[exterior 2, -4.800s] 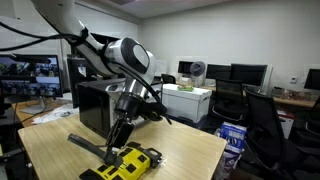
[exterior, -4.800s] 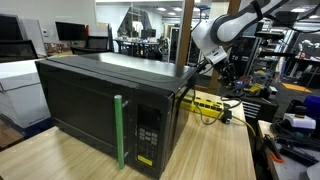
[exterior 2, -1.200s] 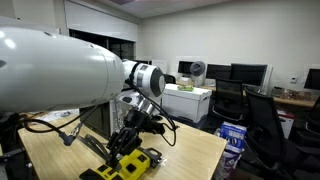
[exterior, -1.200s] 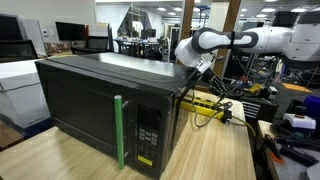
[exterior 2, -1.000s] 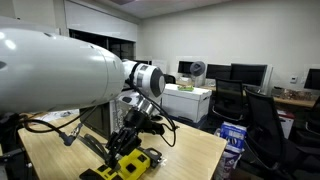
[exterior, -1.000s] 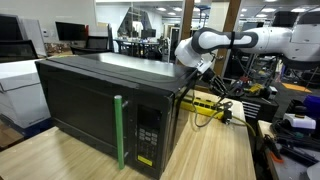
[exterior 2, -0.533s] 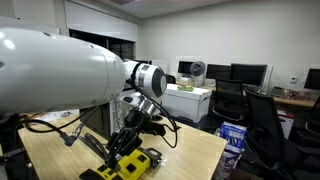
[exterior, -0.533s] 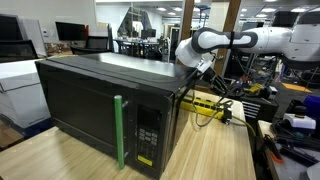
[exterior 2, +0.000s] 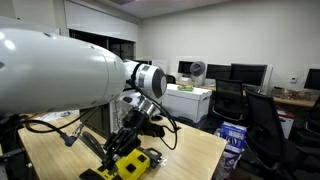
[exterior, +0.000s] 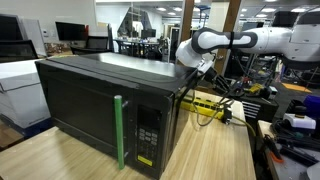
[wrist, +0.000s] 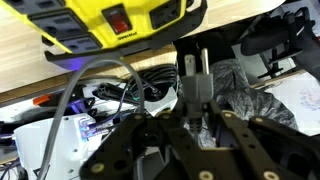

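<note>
In the wrist view my gripper [wrist: 193,108] is shut on a black plug [wrist: 193,80] whose prongs point up the picture, toward a yellow power strip [wrist: 120,22] with a red switch; a gap separates plug and strip. In both exterior views the gripper [exterior: 207,78] [exterior 2: 126,137] hangs just above the yellow power strip [exterior: 205,103] [exterior 2: 136,163], behind the black microwave [exterior: 100,105] [exterior 2: 95,105]. A grey cable [wrist: 75,95] curves past on the left of the wrist view.
The microwave, with a green strip on its door handle [exterior: 119,130], fills much of the wooden table [exterior: 215,150]. A black cord [exterior: 232,112] loops beside the strip. Beyond the table edge are desks with monitors [exterior 2: 245,73] and office chairs [exterior 2: 262,120].
The arm has moved slightly over the last second. Compared with several seconds ago, the arm has swung lower and nearer the microwave's rear, still over the power strip.
</note>
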